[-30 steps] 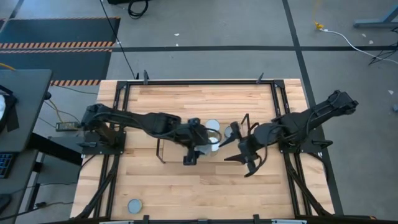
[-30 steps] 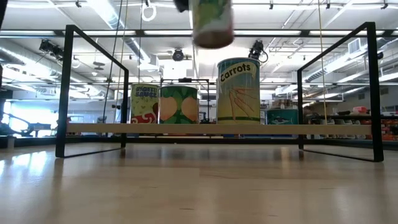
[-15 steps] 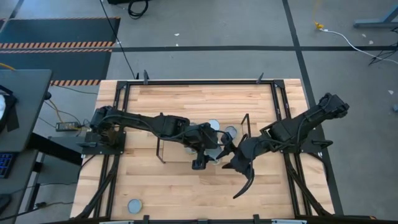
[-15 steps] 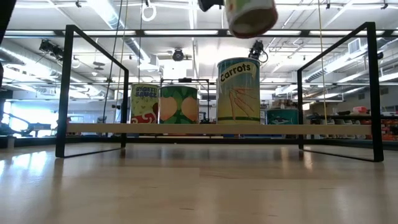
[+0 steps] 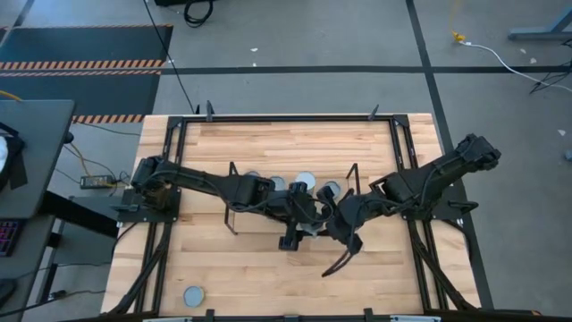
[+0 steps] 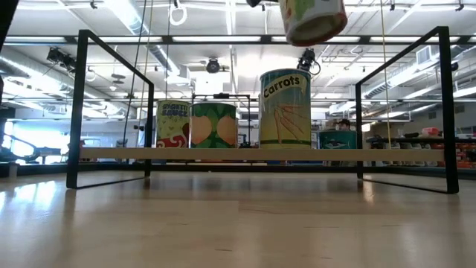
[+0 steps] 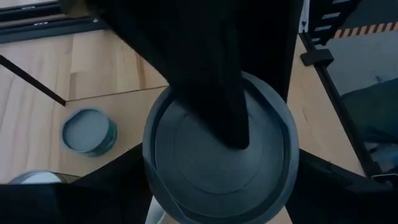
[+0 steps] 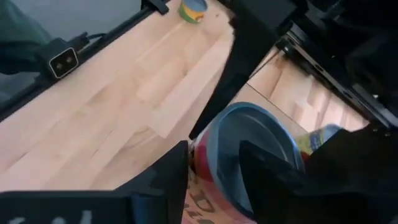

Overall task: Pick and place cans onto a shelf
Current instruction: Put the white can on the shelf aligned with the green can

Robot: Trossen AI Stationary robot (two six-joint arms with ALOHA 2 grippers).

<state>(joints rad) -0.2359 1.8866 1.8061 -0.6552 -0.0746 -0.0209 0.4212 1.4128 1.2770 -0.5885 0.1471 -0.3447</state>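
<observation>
Cans: one is in the air, tilted, high over the shelf, near the shelf's right end and front rail (mid-tabletop in the high view). The left gripper carries it; its jaws are clamped on it, rim filling the left wrist view. The right gripper sits right against it from the other side, the same can showing in its wrist view. Whether the right jaws actually bite, I cannot tell.

On the shelf board: four cans visible from table height, a sauce can, a green can touching it, a taller Carrots can apart to their right, and a small teal can past Carrots. One spare can lies near the front-left corner of the tabletop.

Step in hand, as I read it: a hand-over between the arms in mid-air, ahead of placing. Next move calls for a firm right-hand hold before the left lets go, then righting the can and lowering it into the free stretch in front of Carrots.
</observation>
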